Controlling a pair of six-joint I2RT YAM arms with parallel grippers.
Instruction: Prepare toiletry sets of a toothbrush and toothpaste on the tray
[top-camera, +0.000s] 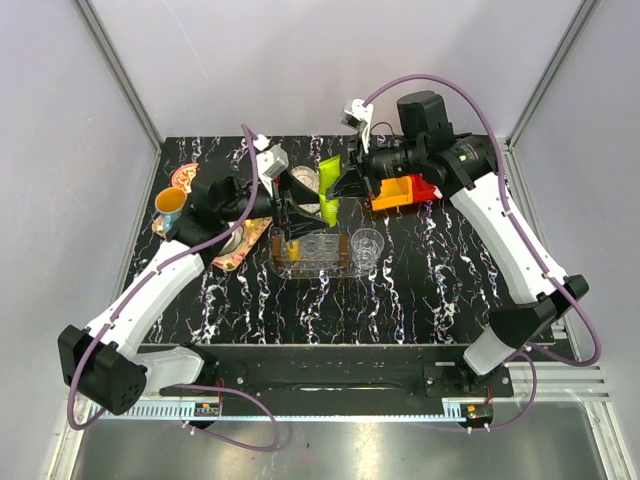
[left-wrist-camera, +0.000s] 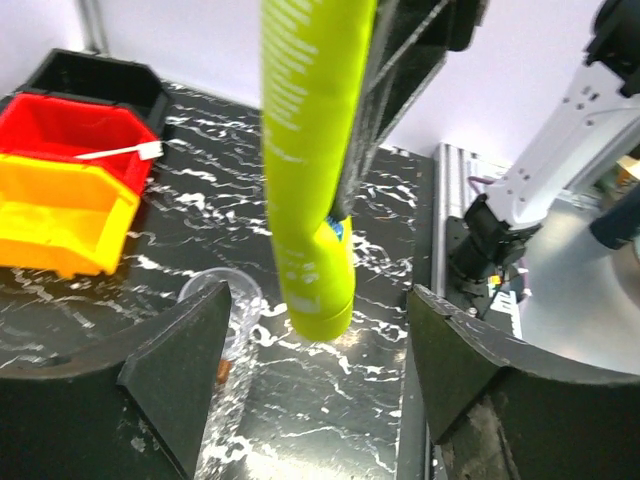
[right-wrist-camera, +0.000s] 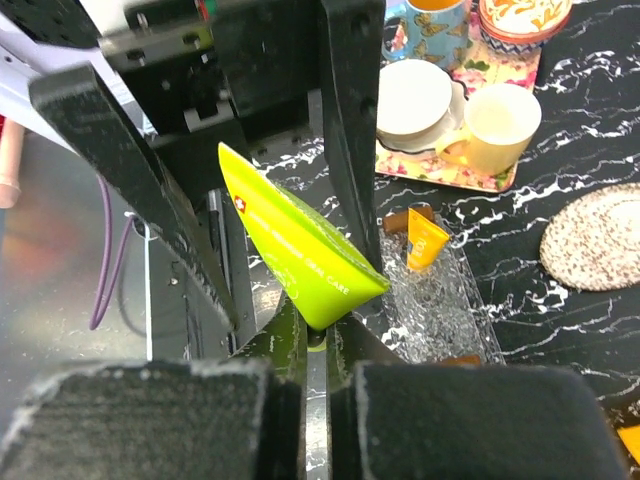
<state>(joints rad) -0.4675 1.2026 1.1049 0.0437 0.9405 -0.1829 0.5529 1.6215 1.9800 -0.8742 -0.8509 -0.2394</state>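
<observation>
From above, the right gripper holds the lime toothpaste tube in the air at 12 o'clock of the clear tray. The orange toothpaste tube already lies at the tray's 9 o'clock end. The left gripper meets the lime tube there, but the crowded black fingers hide who touches what. In the left wrist view, that gripper's fingers stand spread on either side of the hanging tube, apart from it. A toothbrush lies in the red bin at 10 o'clock. In the right wrist view, the right gripper is pinched onto the middle of the tube. This looks like a hand-over, so the left should close squarely on the free lower end before the right lets go. The tube's top is cut off in the left wrist view, but the rounded cap end hangs in sight at the bottom.
</observation>
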